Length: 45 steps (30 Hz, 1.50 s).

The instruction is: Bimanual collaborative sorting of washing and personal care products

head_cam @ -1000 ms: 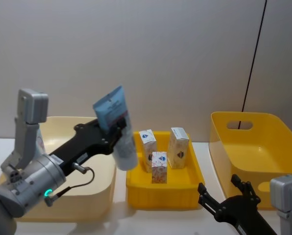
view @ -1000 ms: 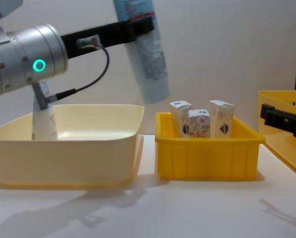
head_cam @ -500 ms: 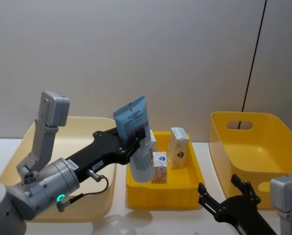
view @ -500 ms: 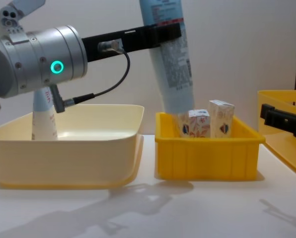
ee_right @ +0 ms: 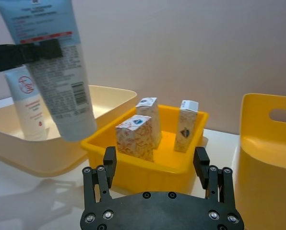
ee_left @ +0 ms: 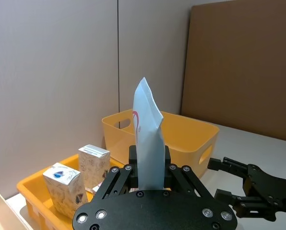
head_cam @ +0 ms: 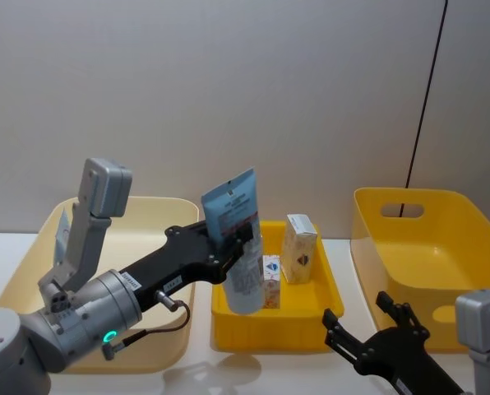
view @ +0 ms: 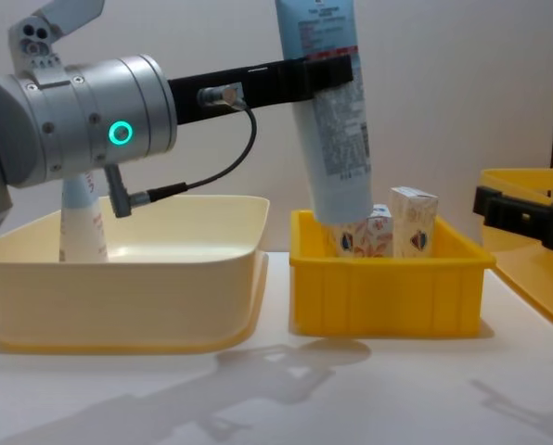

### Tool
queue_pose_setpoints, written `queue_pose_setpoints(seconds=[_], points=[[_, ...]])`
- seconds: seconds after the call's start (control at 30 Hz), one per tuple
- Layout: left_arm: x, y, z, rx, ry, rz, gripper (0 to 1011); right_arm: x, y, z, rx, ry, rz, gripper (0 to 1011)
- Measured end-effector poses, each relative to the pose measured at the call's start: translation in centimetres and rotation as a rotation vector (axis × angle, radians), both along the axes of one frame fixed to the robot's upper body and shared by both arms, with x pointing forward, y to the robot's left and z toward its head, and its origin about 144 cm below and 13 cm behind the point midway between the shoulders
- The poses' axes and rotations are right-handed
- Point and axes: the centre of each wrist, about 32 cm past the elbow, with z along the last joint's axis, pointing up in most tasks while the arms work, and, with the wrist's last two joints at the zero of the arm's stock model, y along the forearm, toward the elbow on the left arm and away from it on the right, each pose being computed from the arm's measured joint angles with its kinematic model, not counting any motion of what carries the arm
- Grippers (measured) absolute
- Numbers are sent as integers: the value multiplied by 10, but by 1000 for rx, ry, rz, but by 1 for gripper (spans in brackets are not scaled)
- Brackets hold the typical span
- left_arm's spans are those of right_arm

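- Black right gripper (head_cam: 358, 309) is waiting low at the front right of the table, and its two fingers are standing wide apart with nothing between them.
- Left gripper (view: 327, 72) is reaching from the left, and its fingers are clamping a held tube (view: 337, 120) near its upper part.
- This held tube is hanging almost upright, a little tilted, with the flat crimped end up and the rounded end down. It is showing a pale-blue body, a thin red band, dark fine print and a barcode.
- Its lower end is hanging over the left part of the small yellow bin (view: 388, 297), about at the rim.
- Three white cartons (ee_right: 133, 136) with orange floral print and a blue-red emblem are standing upright inside this bin, close together.
- To the left, a second tube (view: 80, 222) is standing in the cream bin (view: 119, 306).
- A large yellow bin (head_cam: 442, 247) is sitting at the far right.
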Motion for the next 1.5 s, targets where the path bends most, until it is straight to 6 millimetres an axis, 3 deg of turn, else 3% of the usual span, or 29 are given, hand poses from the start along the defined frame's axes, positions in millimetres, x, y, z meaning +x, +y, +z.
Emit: queue_pose_setpoints(seconds=[0.4, 0.93, 1.5], points=[[0, -1, 0, 7, 2, -2, 246, 17, 1, 14, -3, 11, 146, 1000], [0, -2, 0, 11, 3, -3, 246, 61, 28, 29, -62, -22, 273, 1000], [0, -3, -1, 11, 3, -5, 246, 77, 52, 30, -122, -27, 291, 1000]])
